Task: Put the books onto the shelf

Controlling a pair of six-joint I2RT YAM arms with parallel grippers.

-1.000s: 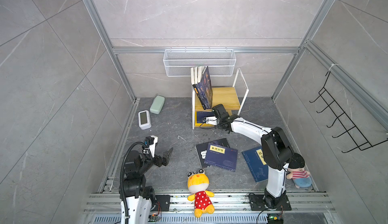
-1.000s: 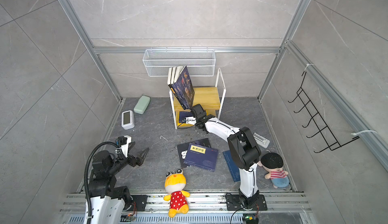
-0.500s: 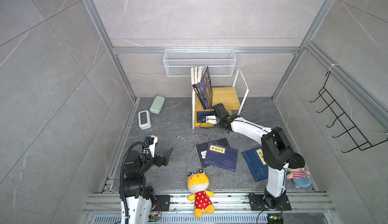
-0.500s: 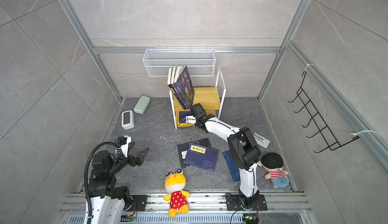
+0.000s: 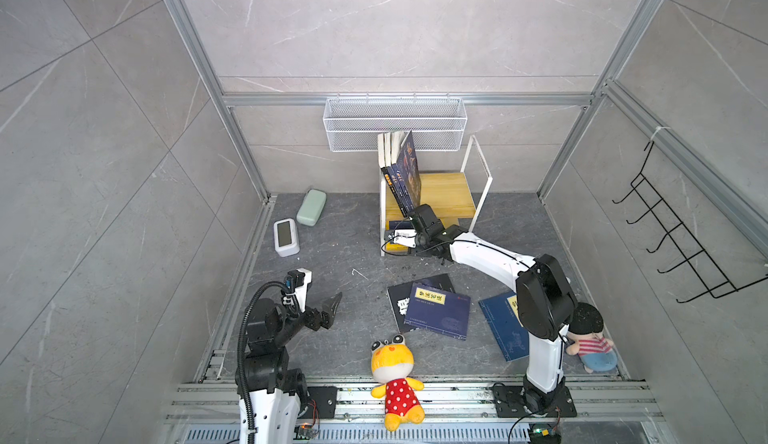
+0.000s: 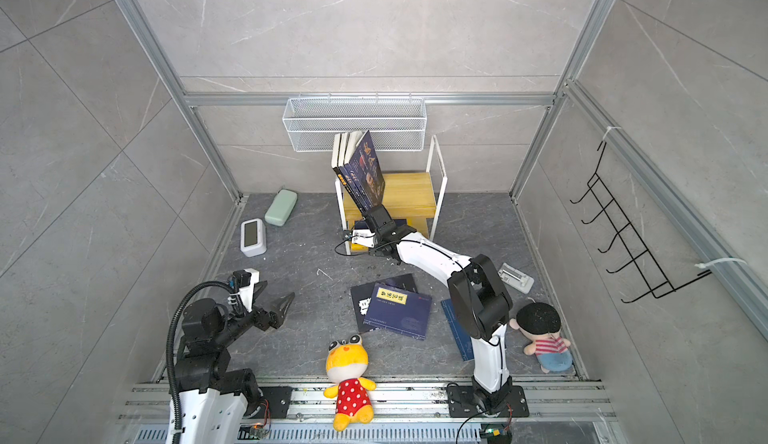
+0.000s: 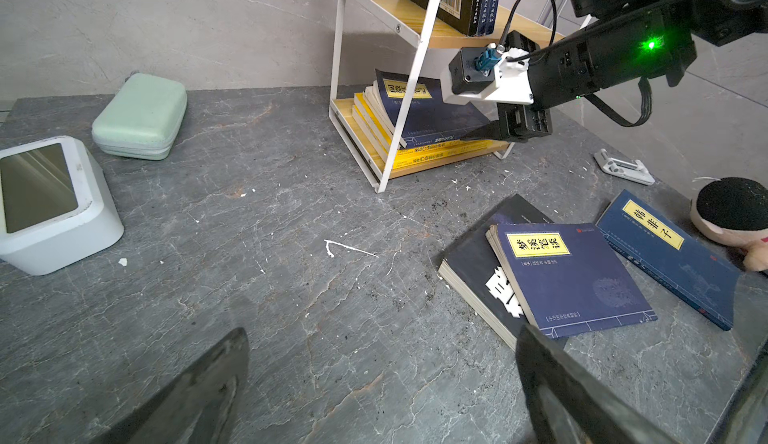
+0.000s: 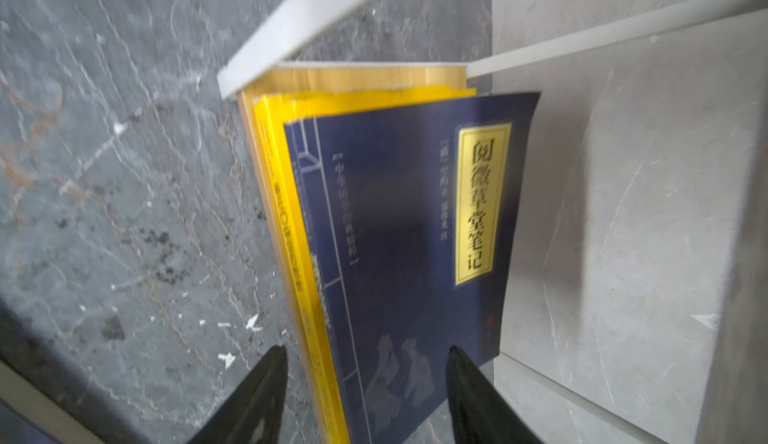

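Well, my right fingers (image 8: 257, 392) are down at the lower tier of the shelf (image 5: 444, 192), parted to either side of the near end of the navy book (image 8: 395, 234) and pinching nothing that I can see. That navy book lies flat on top of the yellow books (image 8: 282, 196). I judge it lies flat because the gap under the upper board is too low for a book to stand.

On the upper board the leaning books (image 5: 405, 171) stand on edge, tipped against the frame at that end, which props them.

To get in under that board, my right arm is stretched long and low from its base, with the wrist at the shelf's open front.

The loose books (image 5: 438, 311) lie on the table (image 5: 332, 254) close to that arm's base, two of them overlapping, so I reckon the job is only partway done.

My left fingers (image 7: 208, 388) are spread wide and empty. That arm is folded close to its own base, well apart from the shelf.
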